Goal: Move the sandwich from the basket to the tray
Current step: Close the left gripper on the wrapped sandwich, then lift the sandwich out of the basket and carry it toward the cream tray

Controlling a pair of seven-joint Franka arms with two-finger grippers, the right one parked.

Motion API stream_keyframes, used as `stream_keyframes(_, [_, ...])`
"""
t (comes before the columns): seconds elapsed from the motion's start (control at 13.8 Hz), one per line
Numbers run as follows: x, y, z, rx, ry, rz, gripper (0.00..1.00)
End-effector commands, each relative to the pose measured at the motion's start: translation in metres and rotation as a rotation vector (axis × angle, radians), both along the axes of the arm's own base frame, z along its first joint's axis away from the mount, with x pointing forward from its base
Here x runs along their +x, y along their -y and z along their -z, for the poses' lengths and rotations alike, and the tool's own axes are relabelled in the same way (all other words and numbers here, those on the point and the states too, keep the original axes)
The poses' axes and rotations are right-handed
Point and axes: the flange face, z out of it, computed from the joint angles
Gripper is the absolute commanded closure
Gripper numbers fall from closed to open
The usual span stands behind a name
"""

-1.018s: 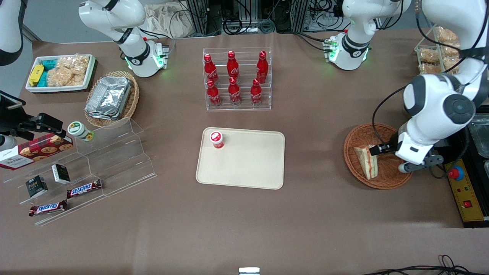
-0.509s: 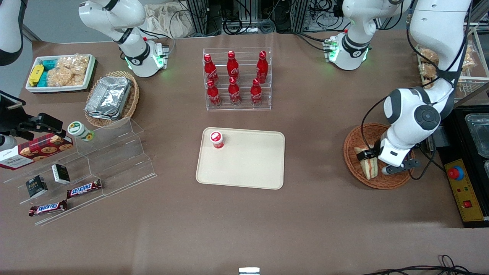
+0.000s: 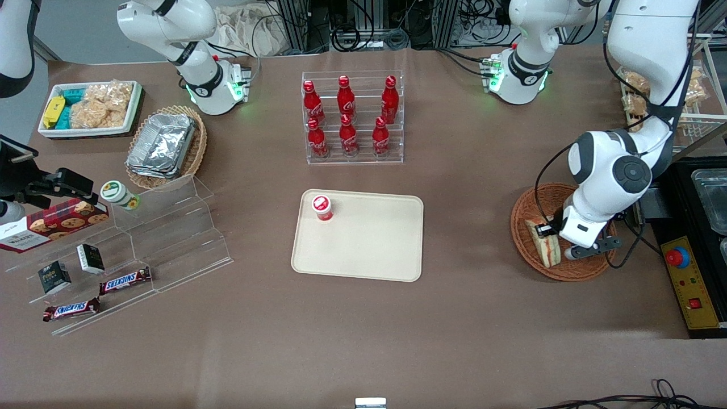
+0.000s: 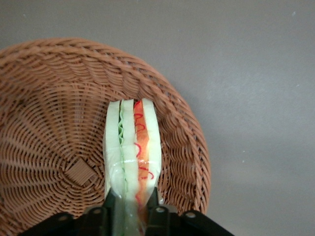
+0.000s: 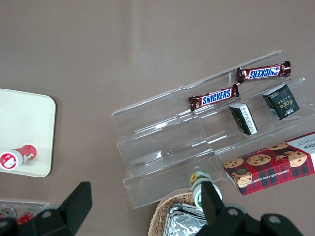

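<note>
The sandwich, a white bread wedge with red and green filling, stands on edge in the round reddish-brown wicker basket toward the working arm's end of the table. My left gripper is down in the basket, with a finger pressed against each bread face. In the left wrist view the gripper is shut on the sandwich, which still rests in the basket. The cream tray lies flat at the table's middle, well apart from the basket.
A small red-capped bottle stands on one corner of the tray. A clear rack of red cola bottles stands farther from the front camera than the tray. A yellow control box lies beside the basket.
The left arm lowered over the basket and its gripper came down around the sandwich. In the last half second it barely shifted.
</note>
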Motion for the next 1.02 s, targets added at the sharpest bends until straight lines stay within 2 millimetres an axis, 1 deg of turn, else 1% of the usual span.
stream_keyframes(0.0, [0.001,0.002,-0.067,0.038,0.022,0.043,0.95])
stream_keyframes(0.07, [0.004,0.001,-0.093,0.05,-0.016,0.07,0.98])
stream_keyframes(0.22, [0.012,0.002,-0.156,0.065,-0.071,0.118,1.0])
stream_keyframes(0.36, [0.015,0.019,-0.217,0.073,-0.14,0.152,1.0])
stream_keyframes(0.44, [0.013,0.024,-0.245,0.086,-0.164,0.161,1.0])
stream_keyframes(0.58, [0.003,0.049,-0.3,0.119,-0.192,0.202,1.0])
stream_keyframes(0.65, [-0.002,0.062,-0.323,0.119,-0.192,0.214,1.0])
stream_keyframes(0.8, [-0.021,0.093,-0.356,0.144,-0.202,0.238,1.0])
stream_keyframes(0.95, [-0.047,0.151,-0.377,0.159,-0.194,0.214,1.0])
